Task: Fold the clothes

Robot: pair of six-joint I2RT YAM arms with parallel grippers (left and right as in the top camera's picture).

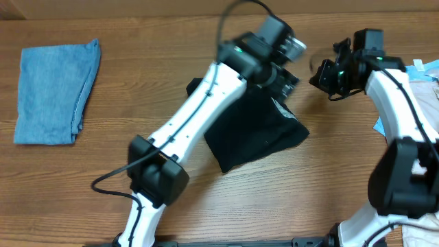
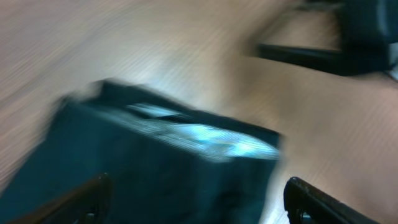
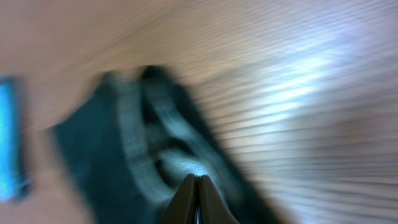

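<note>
A black garment (image 1: 254,134) lies crumpled in a rough fold at the table's middle. It also shows in the left wrist view (image 2: 155,168) and in the right wrist view (image 3: 124,155), both blurred. My left gripper (image 1: 287,77) hovers over the garment's far right corner. Its jaws (image 2: 196,183) are spread wide and hold nothing. My right gripper (image 1: 319,74) is just right of that corner, above bare table. Its jaws (image 3: 197,177) are pressed together, point at the garment and hold nothing.
A folded blue cloth (image 1: 55,92) lies at the far left of the wooden table (image 1: 137,41). A pile of light clothes (image 1: 425,72) sits at the right edge, behind my right arm. My left arm stretches diagonally across the table's middle.
</note>
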